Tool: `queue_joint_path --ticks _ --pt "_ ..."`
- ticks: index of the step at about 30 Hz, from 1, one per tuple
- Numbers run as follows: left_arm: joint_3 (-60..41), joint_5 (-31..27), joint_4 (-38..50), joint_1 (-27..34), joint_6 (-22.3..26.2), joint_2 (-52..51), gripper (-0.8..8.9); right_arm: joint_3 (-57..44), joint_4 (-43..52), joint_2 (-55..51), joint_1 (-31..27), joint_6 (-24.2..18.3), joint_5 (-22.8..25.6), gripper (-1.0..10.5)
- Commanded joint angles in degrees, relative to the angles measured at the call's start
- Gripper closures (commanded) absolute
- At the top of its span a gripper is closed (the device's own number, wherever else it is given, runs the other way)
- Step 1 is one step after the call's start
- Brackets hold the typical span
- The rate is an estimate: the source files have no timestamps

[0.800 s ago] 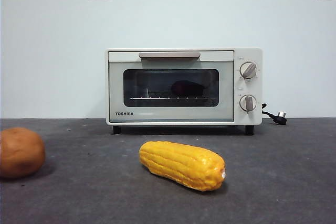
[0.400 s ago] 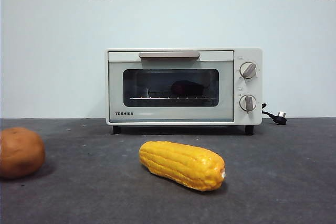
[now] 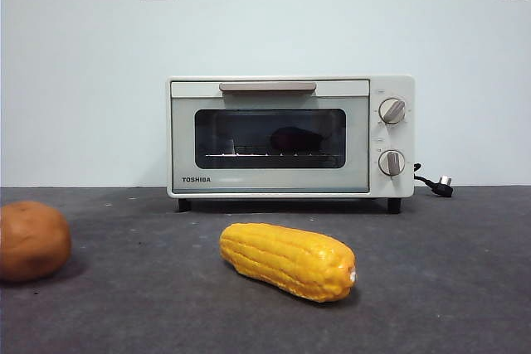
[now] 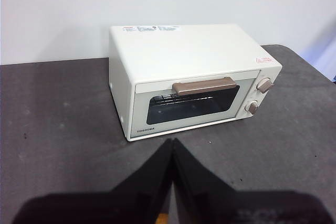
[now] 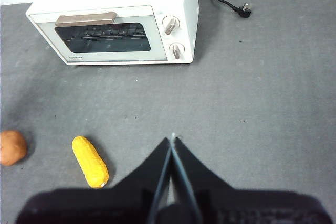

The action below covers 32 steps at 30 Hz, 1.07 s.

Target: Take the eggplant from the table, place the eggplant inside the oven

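- Eggplant (image 3: 294, 139): visible as a dark shape behind the glass, right of centre in the front view, lying on the wire rack inside the oven (image 3: 290, 136); not on the worktop (image 3: 431, 271).
- Oven door: shut, handle bar across the upper edge of the door.
- Left claw (image 4: 172, 145): clenched, empty, tips meeting at lower centre of the left wrist view, well short of the oven front.
- Right claw (image 5: 172, 141): clenched, empty, raised well above the worktop at lower centre of the right wrist view.
- Corn (image 3: 288, 260): lower centre of the front view, apart from the oven. Potato (image 3: 31, 240): lower left edge.
- Judged status: placement complete; remaining step judged to be holding both arms clear.
- Keep both claws high and away from the door handle and the knobs.
- Avoid sweeping low over the corn or potato when parking.
- Confirm through the glass that the eggplant sits flat on the rack.
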Motion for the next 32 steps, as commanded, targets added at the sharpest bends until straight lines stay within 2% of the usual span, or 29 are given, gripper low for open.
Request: queue_joint_path --ticks 1,21,30,32 --pt "0.2 -0.15 0.42 -0.22 0.63 -0.02 8.18 -0.52 -1.38 0.02 0.04 0.0 0.15 9.5" --pt "0.2 -0.2 -1.95 -0.17 0.0 -0.04 8.18 -0.52 -1.38 0.02 0.04 0.0 0.15 9.5" --pt "0.26 -0.22 3.06 -0.15 2.19 -0.13 8.18 -0.52 -1.38 0.02 0.04 -0.02 0.15 9.5" --pt "0.26 -1.68 4.0 0.66 3.23 -0.85 8.18 -0.52 -1.38 0.02 0.04 0.0 0.15 9.5"
